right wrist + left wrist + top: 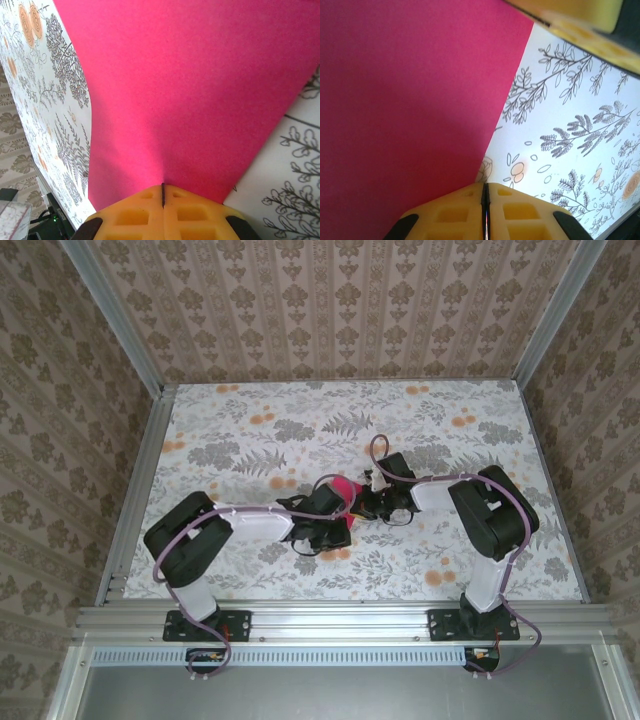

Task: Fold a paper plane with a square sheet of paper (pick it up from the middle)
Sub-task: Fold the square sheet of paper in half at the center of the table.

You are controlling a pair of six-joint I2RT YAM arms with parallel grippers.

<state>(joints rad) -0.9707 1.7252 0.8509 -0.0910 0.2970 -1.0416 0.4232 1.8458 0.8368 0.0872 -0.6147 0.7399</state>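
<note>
- The left tool (484,192) and right tool (162,192) meet nose to nose at mid-desk (250,430), only the right clenched on the square sheet of paper (346,490).
- The sheet runs back to front, partly under the left tool, with both arms equally near.

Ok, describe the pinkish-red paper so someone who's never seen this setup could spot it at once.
Start at the pale flower-printed table and look to its middle, where the two black robot arms meet. Pinched by the right gripper, with the left gripper over it, is the thin magenta-red sheet of paper. Its plain, vivid colour sets it apart from the patterned surface and the dark arms.
</note>
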